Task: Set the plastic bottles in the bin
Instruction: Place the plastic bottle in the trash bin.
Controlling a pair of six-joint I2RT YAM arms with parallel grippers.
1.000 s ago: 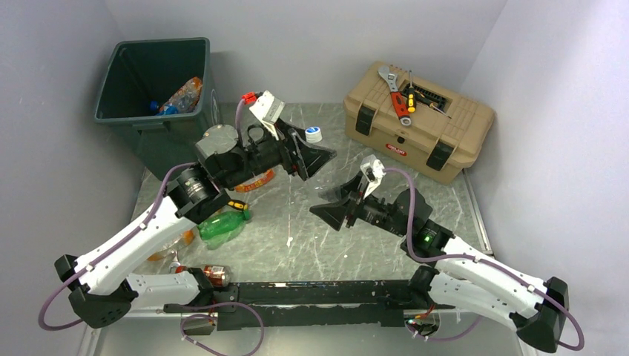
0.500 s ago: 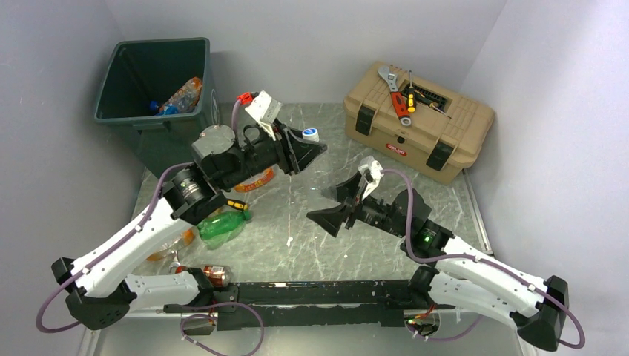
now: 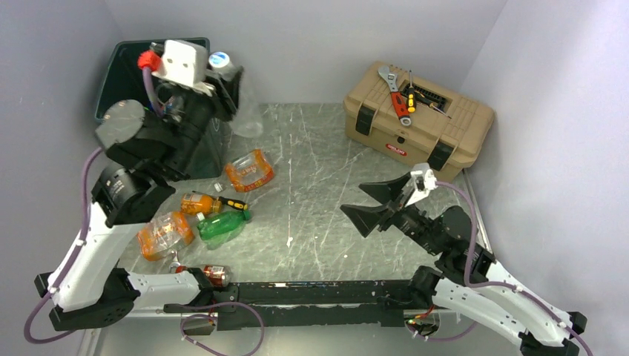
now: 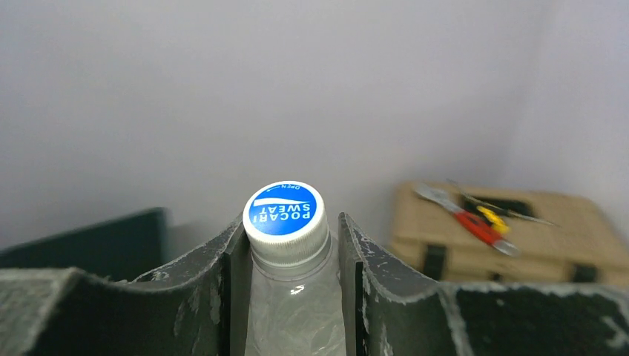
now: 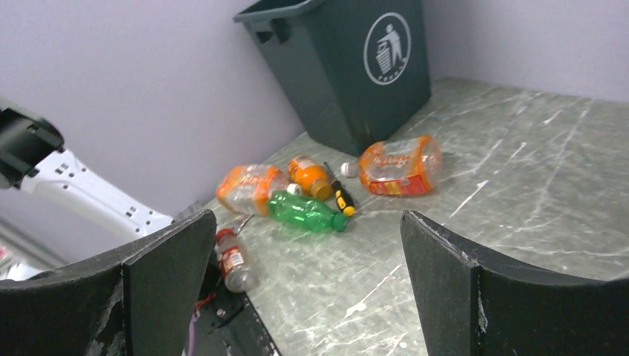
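My left gripper (image 4: 289,231) is shut on the neck of a clear plastic bottle (image 4: 285,213) with a blue and white cap. It holds the bottle high, at the right rim of the dark green bin (image 3: 113,83), with the clear body (image 3: 248,117) hanging below. On the table lie two orange-labelled bottles (image 3: 248,170) (image 3: 165,233), an orange one (image 3: 199,202), a green one (image 5: 304,211) and a small red-labelled one (image 5: 234,261). My right gripper (image 3: 354,200) is open wide and empty, high over the table's right half, facing those bottles.
A tan toolbox (image 3: 419,122) with a wrench and screwdrivers on its lid stands at the back right. A yellow-and-black screwdriver (image 5: 341,196) lies between the orange and green bottles. Some bottles lie inside the bin. Grey walls close in the table.
My left gripper closed on the clear bottle at the table's middle, then lifted it up and left to the bin. My right gripper opened wide and drew back to the right.
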